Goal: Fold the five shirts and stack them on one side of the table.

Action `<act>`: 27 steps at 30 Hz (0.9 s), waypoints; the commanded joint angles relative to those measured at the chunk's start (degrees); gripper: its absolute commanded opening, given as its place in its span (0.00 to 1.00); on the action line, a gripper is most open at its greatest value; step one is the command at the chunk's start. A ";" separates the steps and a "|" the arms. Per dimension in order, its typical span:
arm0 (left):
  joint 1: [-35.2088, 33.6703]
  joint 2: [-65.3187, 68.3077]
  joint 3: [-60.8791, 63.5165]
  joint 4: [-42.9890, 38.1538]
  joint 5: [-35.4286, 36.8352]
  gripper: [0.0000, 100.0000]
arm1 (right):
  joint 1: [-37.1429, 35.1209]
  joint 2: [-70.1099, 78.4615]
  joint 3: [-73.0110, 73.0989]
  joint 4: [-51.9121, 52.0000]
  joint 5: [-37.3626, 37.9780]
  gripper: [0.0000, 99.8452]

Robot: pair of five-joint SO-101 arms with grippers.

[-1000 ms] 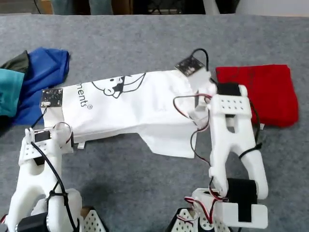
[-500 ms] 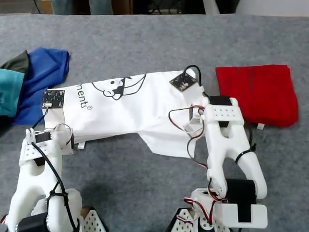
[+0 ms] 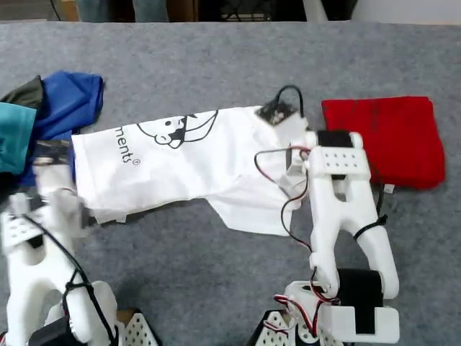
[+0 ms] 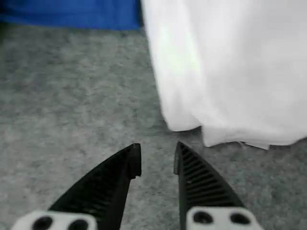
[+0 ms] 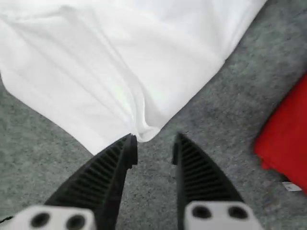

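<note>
Now white shirt [image 3: 187, 162] flat mid tabletop [image 3: 216, 65], folded red shirt [image 3: 385, 137] right, blue shirt [image 3: 65, 108] far left, left claw [image 4: 157, 160] narrow, empty, by white shirt's left corner, right claw [image 5: 154, 148] narrow, empty, at its right edge

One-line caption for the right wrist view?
Open right end effector poised at a corner of the white fabric shirt; red fabric shirt apart on grey table.

Grey table [image 3: 216, 58] carries white shirt [image 3: 187, 166], folded red shirt [image 3: 389, 140], blue shirt [image 3: 68, 108], perhaps a teal shirt [image 3: 14, 137]
</note>
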 commanded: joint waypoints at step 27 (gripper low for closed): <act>16.66 31.21 -11.30 -41.67 32.35 0.03 | -18.29 33.01 -27.21 9.05 -20.92 0.01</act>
